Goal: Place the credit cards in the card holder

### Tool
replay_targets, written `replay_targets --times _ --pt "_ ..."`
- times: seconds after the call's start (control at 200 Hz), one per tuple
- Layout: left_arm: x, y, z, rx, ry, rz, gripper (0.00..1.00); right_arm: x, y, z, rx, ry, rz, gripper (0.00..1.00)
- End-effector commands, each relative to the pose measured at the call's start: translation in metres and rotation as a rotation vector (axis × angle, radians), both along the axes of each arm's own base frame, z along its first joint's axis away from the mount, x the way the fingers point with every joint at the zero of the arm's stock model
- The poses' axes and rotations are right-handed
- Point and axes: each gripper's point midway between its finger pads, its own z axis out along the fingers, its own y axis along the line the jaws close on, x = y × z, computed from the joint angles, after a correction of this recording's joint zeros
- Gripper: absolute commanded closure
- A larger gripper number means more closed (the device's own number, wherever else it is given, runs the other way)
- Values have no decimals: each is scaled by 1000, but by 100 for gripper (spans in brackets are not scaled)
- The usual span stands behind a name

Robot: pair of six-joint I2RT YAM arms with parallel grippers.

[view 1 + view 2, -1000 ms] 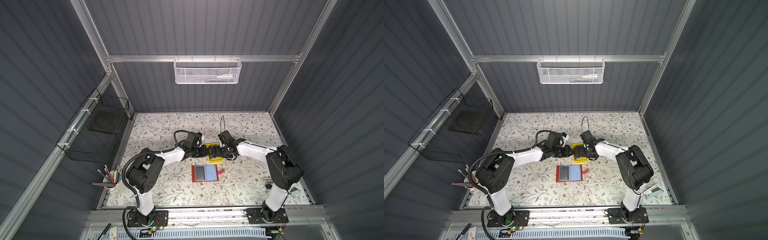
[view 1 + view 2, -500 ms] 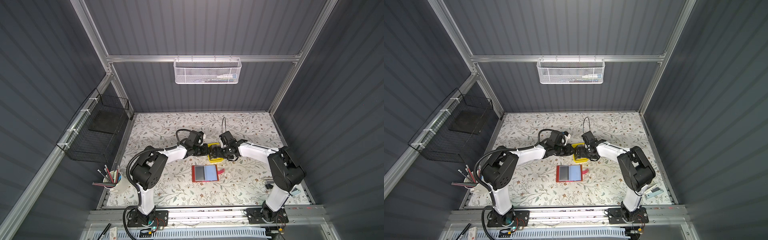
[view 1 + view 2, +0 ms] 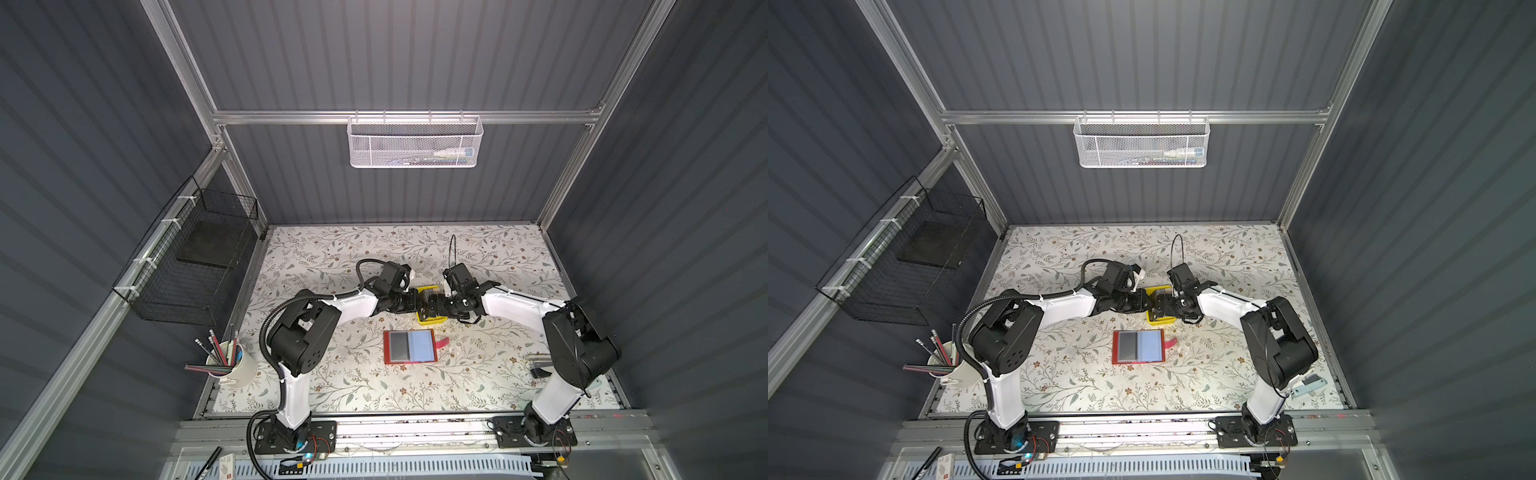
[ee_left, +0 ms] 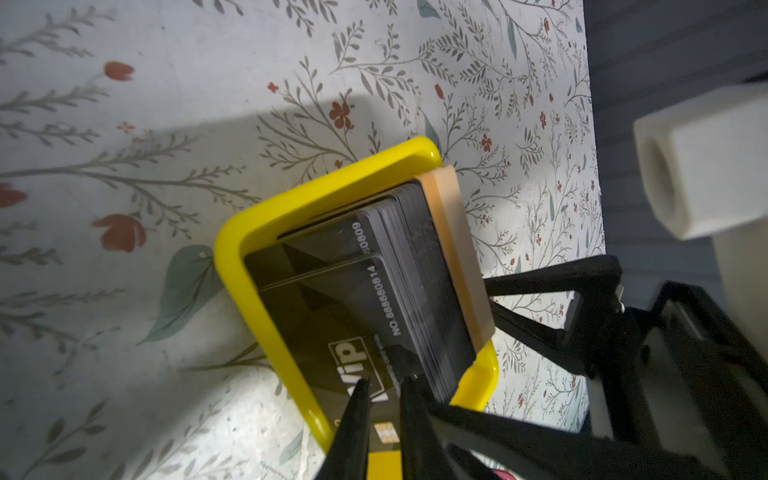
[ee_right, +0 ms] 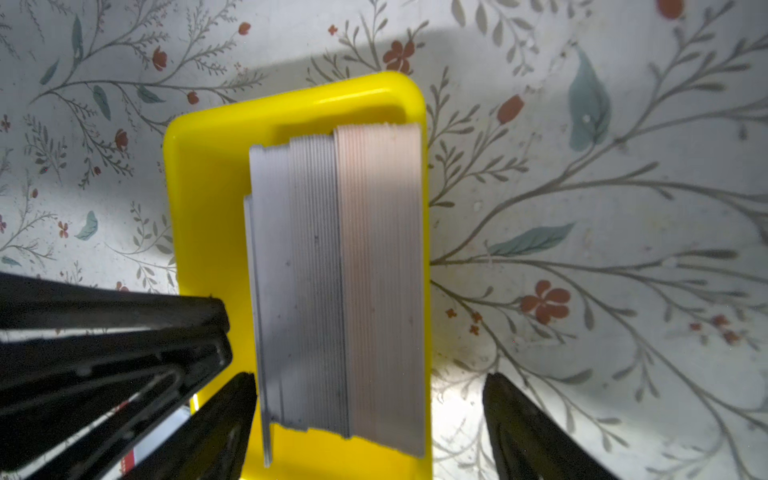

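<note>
1. Nearest, the red booklet card holder (image 3: pixel 409 347) lies open on the floral worktop (image 3: pixel 332 386).
2. Behind, thin plastic credit cards (image 5: pixel 353 270) stand edgewise in a yellow plastic tray (image 5: pixel 208 187): probably light, stiff, slick; pinch an upper edge.
3. Left hand (image 4: pixel 386 380) nearly together at the front card (image 4: pixel 332 311), grip unclear; right hand (image 5: pixel 368 378) spread astride them.
4. Dark ribbed walls (image 3: pixel 395 62) beyond.

White "VIP" and "NO." serial number on black card (image 4: pixel 332 316)

Credit cards (image 5: pixel 332 270) upright in tray (image 5: pixel 208 208); red card holder (image 3: pixel 387 349) open flat.
</note>
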Motion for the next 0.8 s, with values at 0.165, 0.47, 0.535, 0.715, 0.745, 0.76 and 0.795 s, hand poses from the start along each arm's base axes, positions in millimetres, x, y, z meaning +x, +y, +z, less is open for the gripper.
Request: replay_targets --times 0.165,0.47,0.535,0.715,0.745,0.76,0.795 --pt "-4 -1 -9 32 17 -32 84 13 -2 -2 2 4 -19 13" --pt "-4 0 -10 39 16 -27 84 -1 -7 1 3 20 1 12" --pt "-2 -1 -10 39 17 -22 84 -5 -6 2 9 27 9 13" --pt "-2 0 -10 39 17 -17 85 -10 -10 3 4 23 1 13" --pt "-2 0 -10 41 19 -17 85 -9 -11 2 0 24 -2 13" --pt "-2 0 -11 41 20 -17 85 -8 -12 1 -2 24 -4 13" --pt "-3 0 -12 43 21 -18 85 -7 -12 0 -6 24 -5 12"
